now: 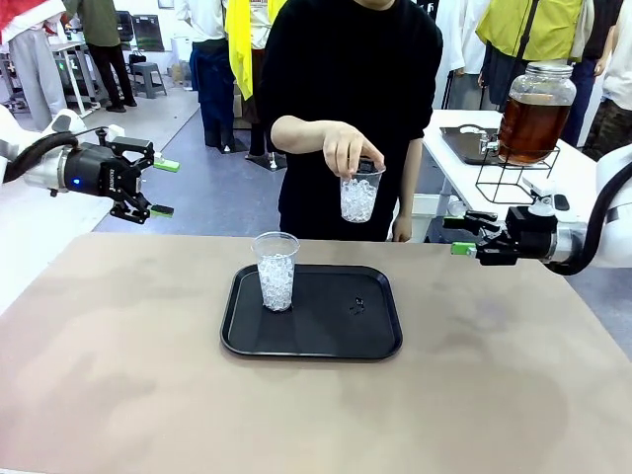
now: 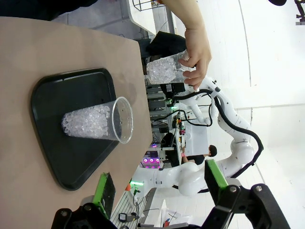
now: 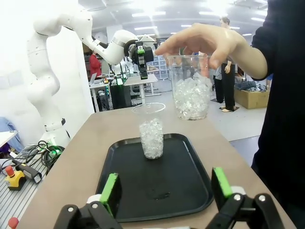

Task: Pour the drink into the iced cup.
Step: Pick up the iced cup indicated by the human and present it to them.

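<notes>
Pouring not yet begun: one clear plastic ice-filled cup stands on the black rectangular tray; a person's hand holds another ice-filled cup aloft; left tool and right tool gape wide, empty.

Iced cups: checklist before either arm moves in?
1. Cup on the tray upright, with ice: ok.
2. Second iced cup set down: not ok. The person's hand holds it by the rim in the air, off the tray.
3. Left pincer open and empty: ok.
4. Right pincer open and empty: ok.
5. Drink in hand for pouring: not ok. The drink jar stands on its wire stand on the side table behind the right arm.
6. Dark spot on the tray harmless: cannot tell.
</notes>
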Available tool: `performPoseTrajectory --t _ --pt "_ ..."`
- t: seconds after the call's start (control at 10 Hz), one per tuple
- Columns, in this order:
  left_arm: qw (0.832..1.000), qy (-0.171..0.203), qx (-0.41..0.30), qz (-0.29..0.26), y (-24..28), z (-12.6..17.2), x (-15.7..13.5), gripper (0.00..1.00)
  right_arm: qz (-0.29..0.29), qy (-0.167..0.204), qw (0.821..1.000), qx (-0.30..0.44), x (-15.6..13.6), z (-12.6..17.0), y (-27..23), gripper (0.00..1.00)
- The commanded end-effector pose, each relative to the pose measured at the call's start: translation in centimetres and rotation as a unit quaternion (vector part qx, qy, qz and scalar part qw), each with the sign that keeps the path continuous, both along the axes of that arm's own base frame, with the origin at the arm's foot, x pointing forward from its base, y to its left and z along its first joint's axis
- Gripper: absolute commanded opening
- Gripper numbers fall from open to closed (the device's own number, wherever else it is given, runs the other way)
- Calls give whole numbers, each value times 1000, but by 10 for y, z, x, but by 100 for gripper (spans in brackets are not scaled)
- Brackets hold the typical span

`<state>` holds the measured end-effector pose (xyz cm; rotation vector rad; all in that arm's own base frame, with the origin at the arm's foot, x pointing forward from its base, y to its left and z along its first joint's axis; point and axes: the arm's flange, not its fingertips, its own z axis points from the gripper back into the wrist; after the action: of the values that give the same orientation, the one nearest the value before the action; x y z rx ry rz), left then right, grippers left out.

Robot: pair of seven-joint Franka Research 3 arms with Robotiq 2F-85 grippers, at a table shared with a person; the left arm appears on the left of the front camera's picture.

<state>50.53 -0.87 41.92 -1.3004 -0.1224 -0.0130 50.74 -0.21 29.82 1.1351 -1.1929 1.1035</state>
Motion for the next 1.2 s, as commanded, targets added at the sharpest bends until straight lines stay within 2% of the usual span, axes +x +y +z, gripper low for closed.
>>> performPoseTrajectory --t 0.0,1.1 --pt "1000 -1 1 1 0 1 -2 100 -2 -1 1000 -2 1 2 -1 100" --pt "1000 -1 1 1 0 1 -2 100 -2 -1 1000 -2 1 2 -1 100"
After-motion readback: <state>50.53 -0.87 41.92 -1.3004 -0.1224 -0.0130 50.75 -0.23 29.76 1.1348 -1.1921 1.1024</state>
